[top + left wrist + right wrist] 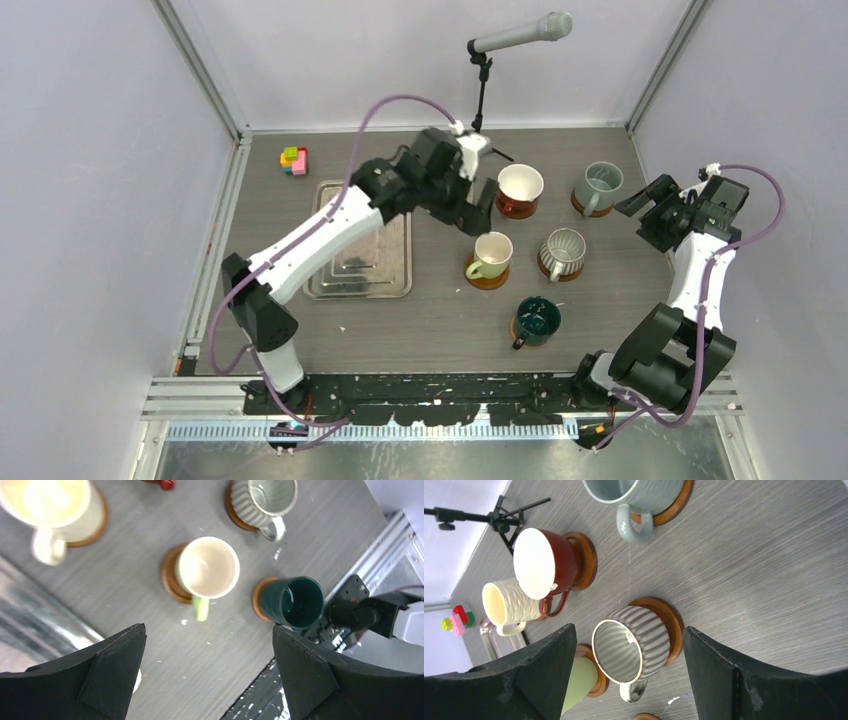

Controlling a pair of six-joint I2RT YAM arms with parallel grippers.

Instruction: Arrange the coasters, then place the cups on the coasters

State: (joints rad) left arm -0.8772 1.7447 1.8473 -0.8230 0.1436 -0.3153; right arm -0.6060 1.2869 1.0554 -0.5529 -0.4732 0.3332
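Left gripper point(207, 630), right gripper point(629, 630) both spread, empty. Cups point(207, 567) look like stiff, slick, chippable ceramic; I'd pinch the rim wall.

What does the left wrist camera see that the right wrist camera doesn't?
Only the left wrist view shows the dark teal cup, sitting on its coaster. Only the right wrist view shows the grey-blue cup, the colourful block toy and the microphone stand. Both show the cream cup, the pale green cup and the ribbed silver-grey cup, each on a brown coaster, all on the grey table.
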